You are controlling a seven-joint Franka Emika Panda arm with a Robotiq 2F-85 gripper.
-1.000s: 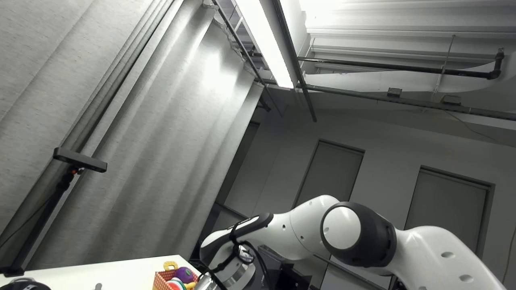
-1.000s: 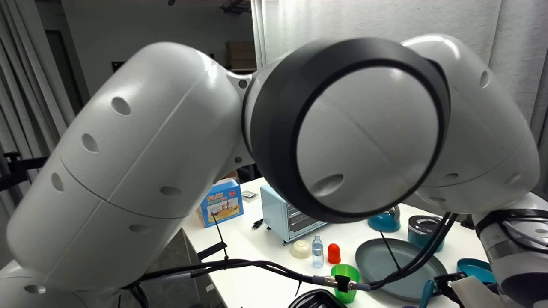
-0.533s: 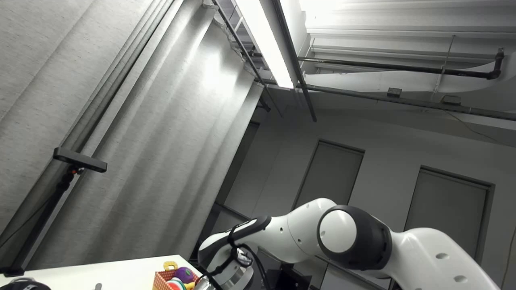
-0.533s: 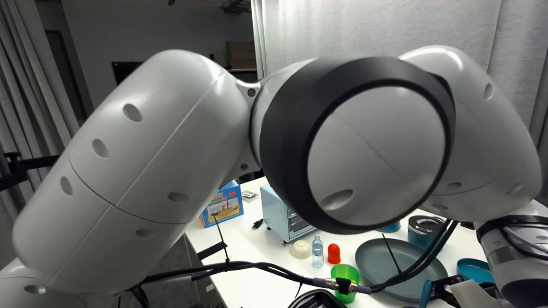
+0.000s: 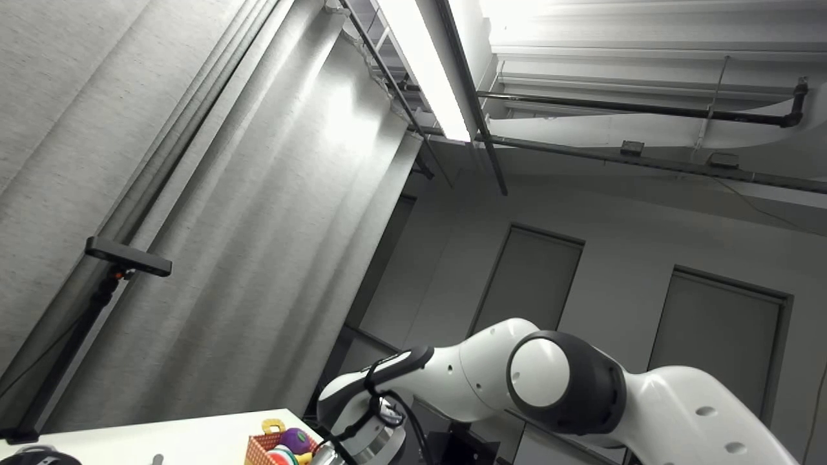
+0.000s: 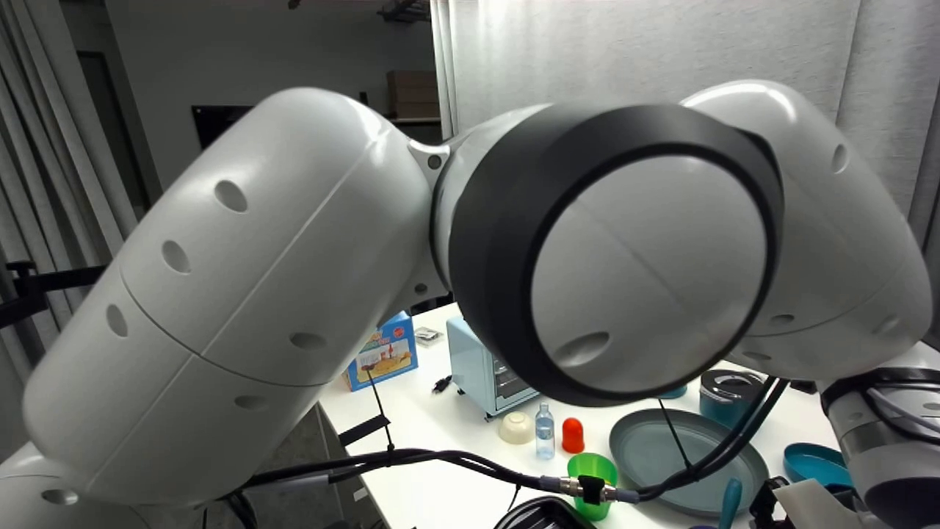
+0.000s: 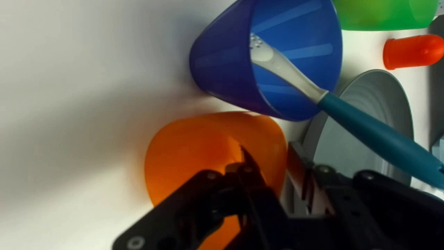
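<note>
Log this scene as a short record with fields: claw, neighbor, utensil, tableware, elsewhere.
claw: open, straddling the rim of the orange cup in the wrist view; contact unclear
neighbor: blue cup, close beside the orange cup
utensil: teal-handled, pale end in the blue cup
tableware: gray plate, green cup
elsewhere: red rounded piece; clear bottle and light-blue toaster oven in an exterior view

The arm [image 6: 250, 257] is glossy white, its rounded shell pocked with oval recesses [image 6: 231, 196] and scored by seams [image 6: 198, 355]. A dark-grey elbow ring [image 6: 490, 257] frames a white disc [image 6: 650, 275]. Below that ring in an exterior view run black cables [image 6: 709, 464] — bristling with zip-tie tails [image 6: 674, 433], joined by a silvery connector [image 6: 571, 486]. To the ring's lower right, a grey metallic band [image 6: 870, 439] and black straps [image 6: 881, 377] circle the wrist [image 6: 896, 464]. The gripper [image 7: 269, 154] is black, with round screw heads [image 7: 135, 242].
</note>
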